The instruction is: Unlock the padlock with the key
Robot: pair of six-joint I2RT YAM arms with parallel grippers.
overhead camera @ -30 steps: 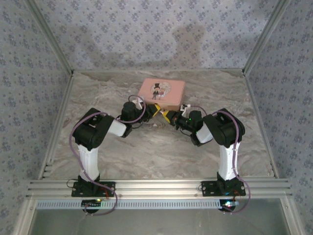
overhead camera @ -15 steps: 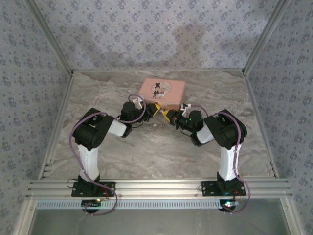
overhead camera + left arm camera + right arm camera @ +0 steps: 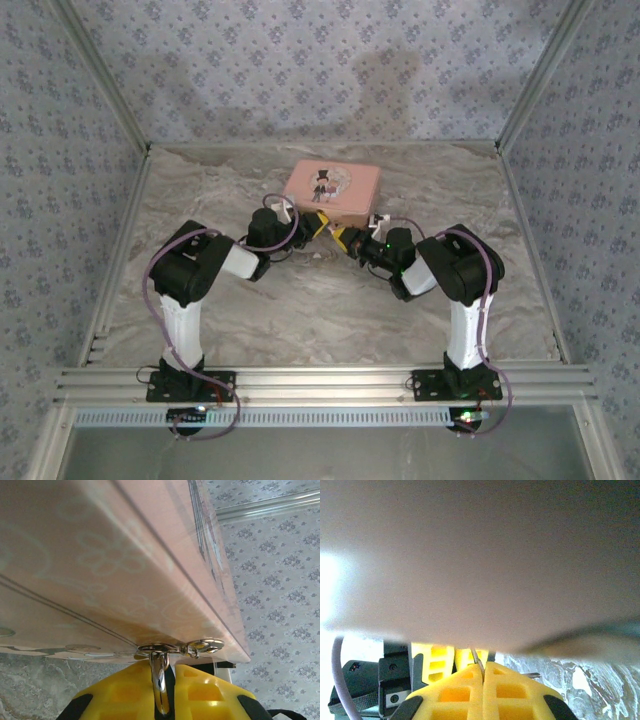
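Close work at the pink tin (image 3: 331, 190), front edge.
My left gripper (image 3: 320, 225) is closed on the padlock (image 3: 159, 687) hanging from the tin's clasp (image 3: 197, 647); my right gripper (image 3: 341, 238) is fully closed on the key (image 3: 476, 658). Both are tiny, stiff, slippery metal, so I'd pinch flat faces.

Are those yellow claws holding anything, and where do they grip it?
The left gripper pinches the padlock, hanging at the clasp of the pink tin, by its lower end. The right gripper pinches the key, tip protruding.
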